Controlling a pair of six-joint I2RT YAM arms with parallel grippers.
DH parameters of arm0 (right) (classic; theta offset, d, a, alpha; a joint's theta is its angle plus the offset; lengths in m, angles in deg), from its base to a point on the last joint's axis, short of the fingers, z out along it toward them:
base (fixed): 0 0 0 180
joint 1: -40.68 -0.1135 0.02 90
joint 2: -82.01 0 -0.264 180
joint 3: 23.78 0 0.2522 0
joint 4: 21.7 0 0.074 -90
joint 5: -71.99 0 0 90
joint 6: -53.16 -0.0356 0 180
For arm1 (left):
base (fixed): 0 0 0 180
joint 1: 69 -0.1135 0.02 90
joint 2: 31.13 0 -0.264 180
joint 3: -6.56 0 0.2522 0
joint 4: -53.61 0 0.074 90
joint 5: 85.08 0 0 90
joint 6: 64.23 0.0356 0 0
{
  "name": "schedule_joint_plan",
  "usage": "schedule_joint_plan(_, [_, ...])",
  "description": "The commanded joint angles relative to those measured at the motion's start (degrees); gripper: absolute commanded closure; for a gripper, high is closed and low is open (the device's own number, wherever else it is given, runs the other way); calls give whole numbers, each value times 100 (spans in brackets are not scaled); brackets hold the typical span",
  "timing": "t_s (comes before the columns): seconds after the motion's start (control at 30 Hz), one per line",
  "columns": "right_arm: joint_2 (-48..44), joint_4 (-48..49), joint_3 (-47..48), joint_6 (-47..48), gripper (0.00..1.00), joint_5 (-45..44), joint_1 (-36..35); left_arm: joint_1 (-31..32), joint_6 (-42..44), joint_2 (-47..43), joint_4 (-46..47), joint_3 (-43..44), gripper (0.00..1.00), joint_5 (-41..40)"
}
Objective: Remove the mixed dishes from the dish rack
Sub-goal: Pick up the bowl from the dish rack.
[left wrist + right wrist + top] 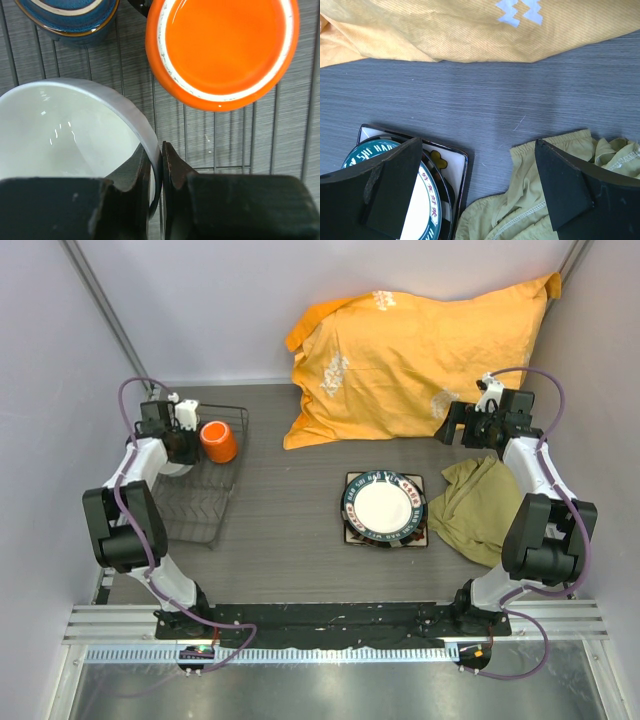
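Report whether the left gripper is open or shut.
Shut. In the wrist view, the left gripper pinches the bowl by its rim, one finger inside and one outside.

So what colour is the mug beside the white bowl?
The glossy ceramic mug is orange; best in the left wrist view.

The round plate [384,506] hides most of the square plate [451,166] beneath.

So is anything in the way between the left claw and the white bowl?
No, nothing. The left gripper pinches the rim of the white bowl, one finger inside, one outside. The orange mug and dark blue cup sit beside the bowl in the dish rack, not between.
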State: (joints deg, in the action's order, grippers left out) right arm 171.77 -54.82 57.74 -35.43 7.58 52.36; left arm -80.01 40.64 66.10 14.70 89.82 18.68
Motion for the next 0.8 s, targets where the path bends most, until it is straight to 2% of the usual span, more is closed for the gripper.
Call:
schedule_joint_plan(0.0, [7, 37, 237, 61, 0, -27, -52, 10, -222, -617, 19, 248, 100, 180])
schedule_joint_plan(0.13, [16, 11, 246, 70, 0, -27, -52, 142, -178, -802, -218, 573, 100, 92])
schedule_joint_plan(0.33, [16, 2, 255, 79, 0, -27, -61, 722, -20, -1171, -561, 907, 100, -391])
schedule_joint_plan(0.63, [51, -7, 255, 88, 0, -45, -78, 2356, 51, -1716, -1088, 1286, 100, -1340])
schedule_joint_plan(0.77, [42, -7, 263, 96, 0, -62, -78, 3426, 147, -1690, -1124, 1260, 100, -2050])
